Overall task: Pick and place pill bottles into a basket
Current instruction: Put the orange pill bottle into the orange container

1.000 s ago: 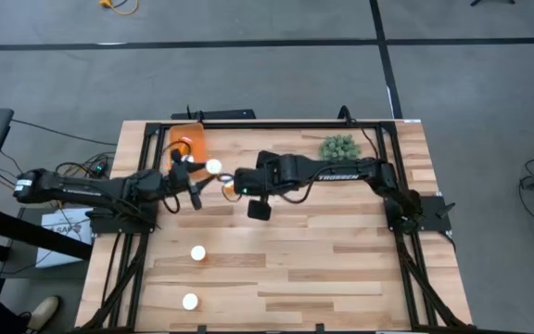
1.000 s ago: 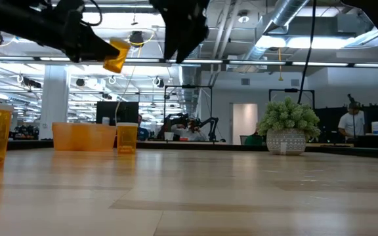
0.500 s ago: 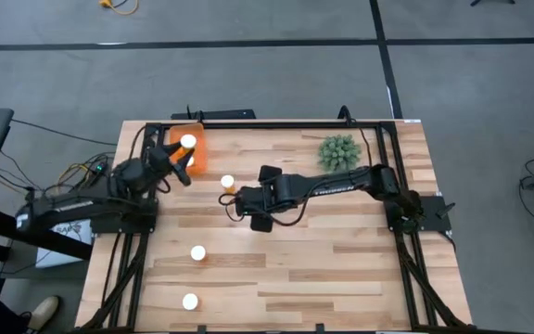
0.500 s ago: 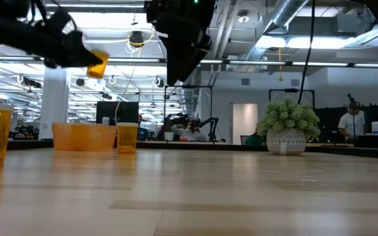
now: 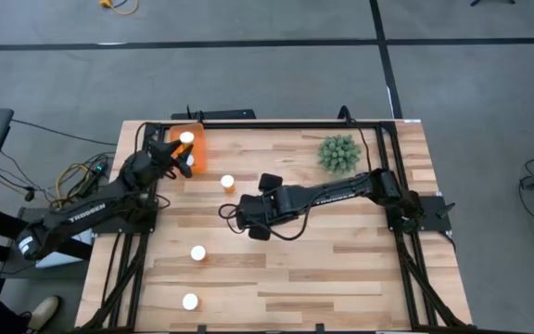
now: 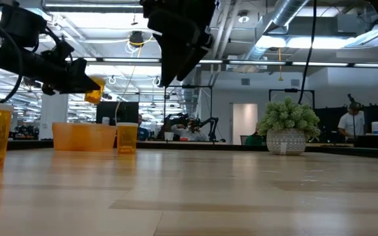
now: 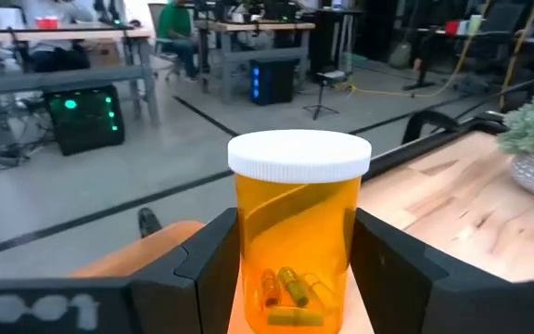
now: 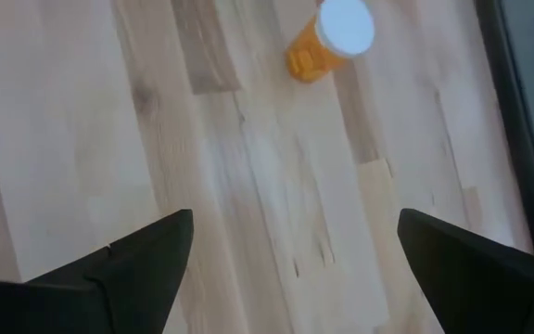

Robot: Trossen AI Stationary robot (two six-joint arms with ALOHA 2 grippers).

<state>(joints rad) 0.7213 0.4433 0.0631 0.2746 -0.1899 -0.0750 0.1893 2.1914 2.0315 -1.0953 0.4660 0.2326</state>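
Desk (image 5: 341, 269): carrying everything; 3 loose pill bottles are standing upright on it, white caps up.
Basket (image 5: 196, 153): sitting at the desk's far left corner, within the left arm's reach.
Right gripper (image 5: 233, 214): hovering near the desk's middle, jaws spread wide and empty, seemingly lining up on the nearest bottle (image 8: 330, 39).
Left gripper (image 5: 176, 151): clamping a held bottle (image 7: 297, 237) upright between both fingers, poised over the basket, probably for release.
Remaining bottles: 1 (image 5: 197, 253) and another (image 5: 190, 301) are waiting toward the desk's near left corner.
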